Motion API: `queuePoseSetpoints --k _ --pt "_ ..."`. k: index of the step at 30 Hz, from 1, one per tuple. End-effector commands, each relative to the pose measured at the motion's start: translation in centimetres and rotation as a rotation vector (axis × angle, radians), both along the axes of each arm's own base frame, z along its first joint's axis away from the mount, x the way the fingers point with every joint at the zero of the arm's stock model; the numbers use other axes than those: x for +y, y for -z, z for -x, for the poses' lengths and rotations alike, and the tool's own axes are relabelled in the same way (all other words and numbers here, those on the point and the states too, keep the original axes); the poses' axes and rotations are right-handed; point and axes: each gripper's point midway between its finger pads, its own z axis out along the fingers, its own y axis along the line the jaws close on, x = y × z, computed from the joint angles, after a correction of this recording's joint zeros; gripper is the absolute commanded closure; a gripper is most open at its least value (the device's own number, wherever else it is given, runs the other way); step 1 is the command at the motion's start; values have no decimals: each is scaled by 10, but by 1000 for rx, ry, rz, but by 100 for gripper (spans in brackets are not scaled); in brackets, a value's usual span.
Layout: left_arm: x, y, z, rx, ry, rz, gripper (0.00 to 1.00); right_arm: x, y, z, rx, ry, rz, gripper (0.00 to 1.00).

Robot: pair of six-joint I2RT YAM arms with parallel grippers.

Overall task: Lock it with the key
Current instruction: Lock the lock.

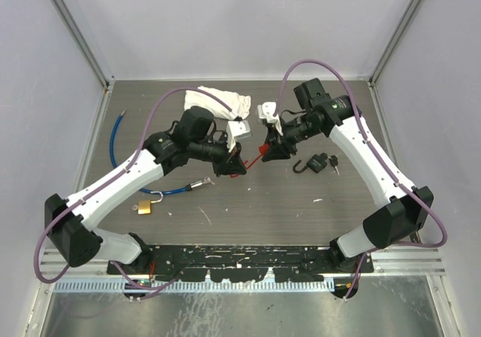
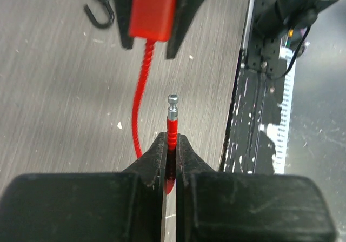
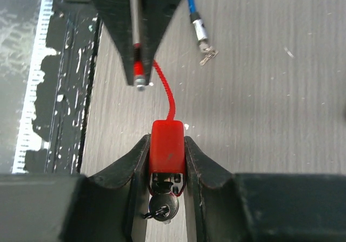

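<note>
A red cable lock hangs between my two grippers above the table. My right gripper [image 3: 167,140] is shut on its red lock body [image 3: 167,145], with the silver key [image 3: 164,205] stuck in the body's near end. My left gripper [image 2: 171,145] is shut on the free end of the red cable [image 2: 171,127]; its metal tip [image 2: 172,104] points at the lock body [image 2: 153,9], a short gap apart. In the top view the left gripper [image 1: 237,164] and right gripper [image 1: 269,150] face each other, the red cable [image 1: 254,156] looping between them.
A black padlock [image 1: 317,162] lies right of the grippers. A brass padlock [image 1: 143,207] and a blue cable lock [image 1: 114,138] lie to the left, and a white cloth [image 1: 218,100] at the back. A black rail [image 1: 240,258] runs along the near edge.
</note>
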Motion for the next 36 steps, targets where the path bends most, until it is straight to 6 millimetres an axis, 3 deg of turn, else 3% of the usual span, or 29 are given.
queuePoseSetpoints --k 1,8,23,36 --pt "3 14 7 -9 77 -46 100 0 -10 31 -44 -137 -14 99" --pt "-8 11 12 25 128 4 100 9 -3 50 23 -214 -45 99" --pt "-19 -16 34 70 205 178 100 19 0 59 131 -256 -126 99" --pt "-22 -17 37 100 222 191 100 20 -2 66 170 -283 -156 99"
